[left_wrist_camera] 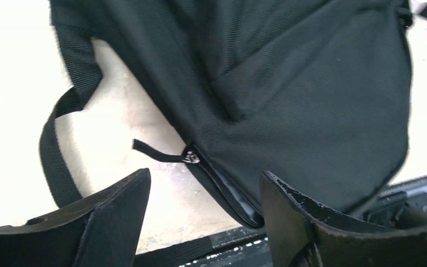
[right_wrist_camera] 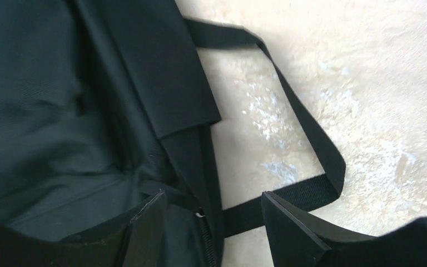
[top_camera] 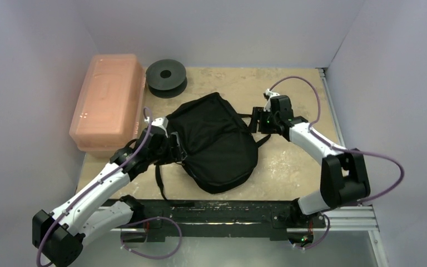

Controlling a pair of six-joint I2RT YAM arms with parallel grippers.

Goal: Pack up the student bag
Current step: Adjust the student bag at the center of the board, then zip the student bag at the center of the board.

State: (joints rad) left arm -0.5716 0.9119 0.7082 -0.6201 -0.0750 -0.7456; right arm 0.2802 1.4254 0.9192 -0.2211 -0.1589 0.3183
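Pink box [top_camera: 108, 103], black spool [top_camera: 166, 76] near student bag [top_camera: 214, 142].

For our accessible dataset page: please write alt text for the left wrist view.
The student bag lies on the pale table, its zipper pull beside a partly open zip. The open left gripper hovers above, holding nothing; a webbing strap loops beside it.

A lab test booth; white walls [top_camera: 222, 28] box in a beige table [top_camera: 289, 167] at 9, 12 and 3 o'clock; the left arm [top_camera: 97, 186] and right arm [top_camera: 317, 144] sit bolted to a metal rail [top_camera: 344, 219] at 6 o'clock.
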